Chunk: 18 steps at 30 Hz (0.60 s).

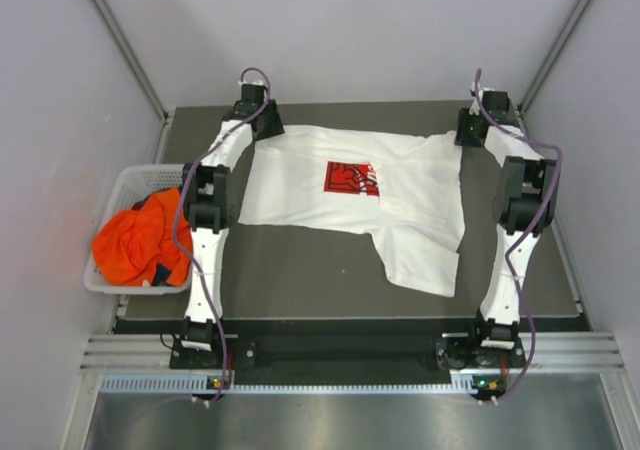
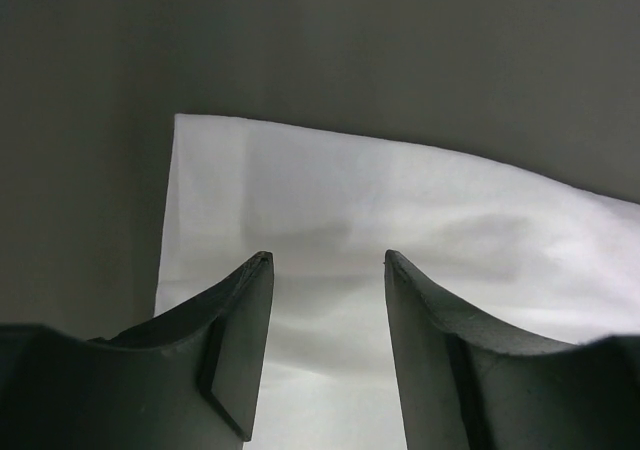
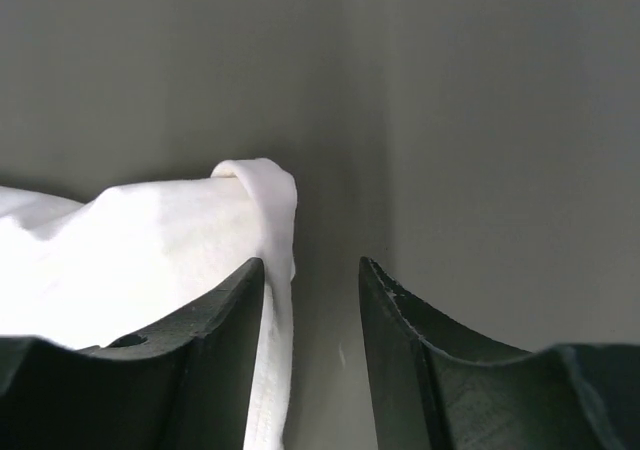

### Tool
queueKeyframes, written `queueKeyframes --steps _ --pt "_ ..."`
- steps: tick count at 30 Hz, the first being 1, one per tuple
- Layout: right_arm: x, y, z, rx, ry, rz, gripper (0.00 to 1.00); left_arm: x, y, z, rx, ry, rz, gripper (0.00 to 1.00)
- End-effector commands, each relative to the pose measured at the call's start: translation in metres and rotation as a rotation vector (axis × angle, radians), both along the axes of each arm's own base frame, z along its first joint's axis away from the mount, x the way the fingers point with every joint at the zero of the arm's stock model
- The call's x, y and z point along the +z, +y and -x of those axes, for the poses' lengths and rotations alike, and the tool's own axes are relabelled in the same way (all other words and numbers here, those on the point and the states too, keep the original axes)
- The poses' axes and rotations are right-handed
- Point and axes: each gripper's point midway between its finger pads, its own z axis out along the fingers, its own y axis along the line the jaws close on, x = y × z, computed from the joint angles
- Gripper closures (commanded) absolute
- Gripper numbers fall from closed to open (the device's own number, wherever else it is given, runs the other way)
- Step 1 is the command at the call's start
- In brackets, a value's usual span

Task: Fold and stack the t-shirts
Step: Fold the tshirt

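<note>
The left tool [image 2: 328, 260] and right tool [image 3: 312, 262], both spread at the far edge of the bench [image 1: 300, 280], should pinch the white t-shirt [image 1: 400, 195] together.

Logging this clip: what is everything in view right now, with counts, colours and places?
white t-shirt: 1, white with a red print, spread on the table
orange garment: 1, orange, bunched in the basket
basket: 1, white, left of the table
table: 1, dark top, centre
left arm: 1, white and black, left side
right arm: 1, white and black, right side
left gripper: 1, black, open over the shirt's far left corner
right gripper: 1, black, open at the shirt's far right edge
</note>
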Motion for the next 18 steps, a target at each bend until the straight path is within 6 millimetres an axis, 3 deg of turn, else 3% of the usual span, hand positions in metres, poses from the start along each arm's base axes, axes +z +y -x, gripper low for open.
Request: queueKeyframes --steps 1,11,18 --pt "0.021 -0.002 -0.019 0.027 -0.077 0.021 0.57 0.028 0.016 -0.025 0.039 -0.115 0.001 0.46" --pt "0.019 0.006 -0.028 0.036 -0.102 -0.016 0.61 0.037 0.039 -0.036 0.108 -0.164 -0.009 0.45" --pt "0.017 0.011 -0.037 0.047 -0.117 -0.018 0.62 0.024 0.049 -0.036 0.137 -0.144 -0.011 0.45"
